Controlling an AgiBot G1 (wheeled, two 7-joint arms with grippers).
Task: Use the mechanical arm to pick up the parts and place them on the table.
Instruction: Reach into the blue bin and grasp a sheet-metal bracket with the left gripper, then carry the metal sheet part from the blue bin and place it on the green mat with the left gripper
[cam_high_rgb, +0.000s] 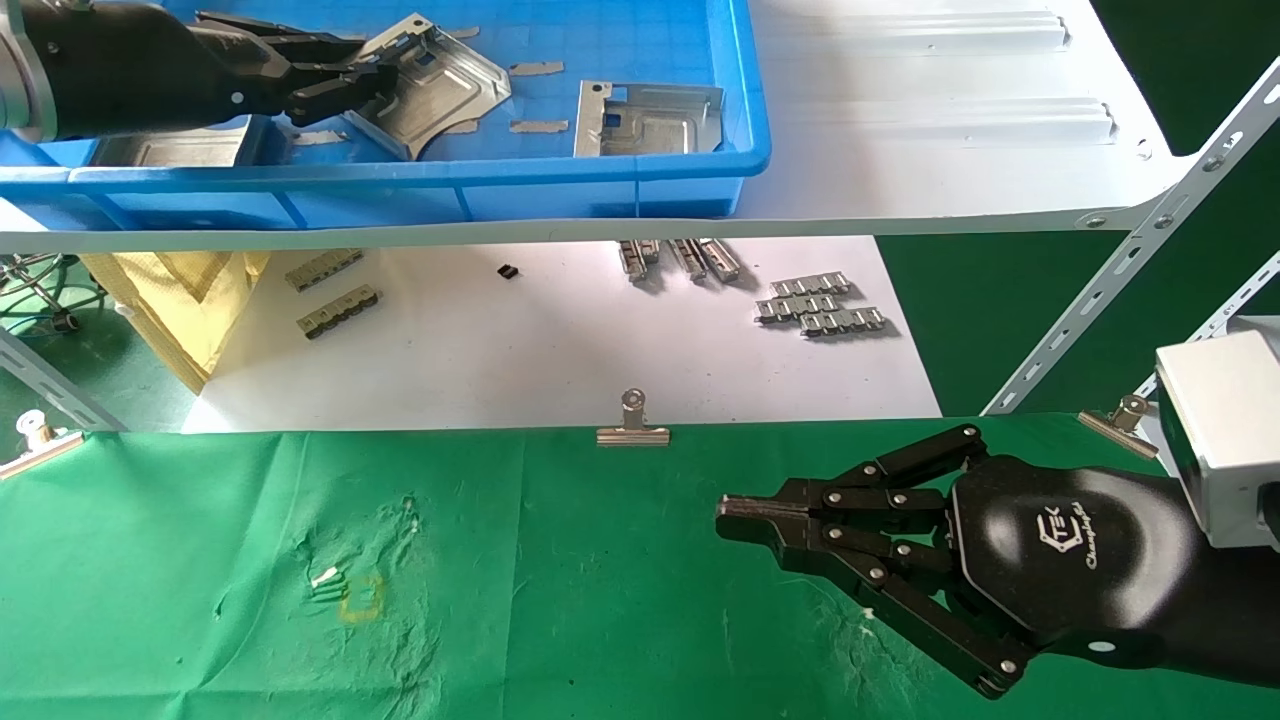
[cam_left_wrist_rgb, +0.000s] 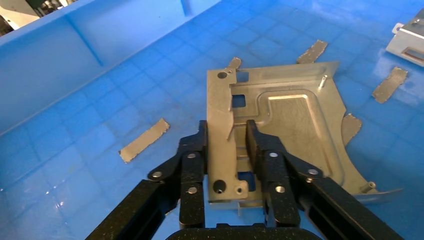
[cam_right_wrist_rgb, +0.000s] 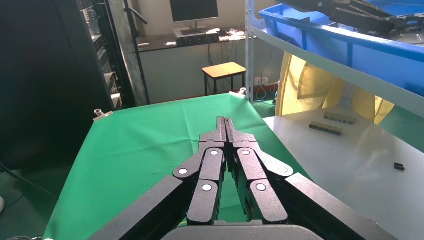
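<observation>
Lighting is bright and even in all views. The white shelf (cam_high_rgb: 900, 120) casts a broad soft shadow on the white sheet (cam_high_rgb: 560, 340) below. Glare shows on the glossy right hand (cam_high_rgb: 1080, 560) and the blue bin (cam_left_wrist_rgb: 100, 125) floor. Focus is sharp in the head view; close fingers (cam_right_wrist_rgb: 210, 170) blur slightly.

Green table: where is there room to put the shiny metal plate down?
The green table is bare from its left binder clip across to the shut right gripper, below the middle clip. It is crowded up in the blue tray, where the left gripper grips a plate.
</observation>
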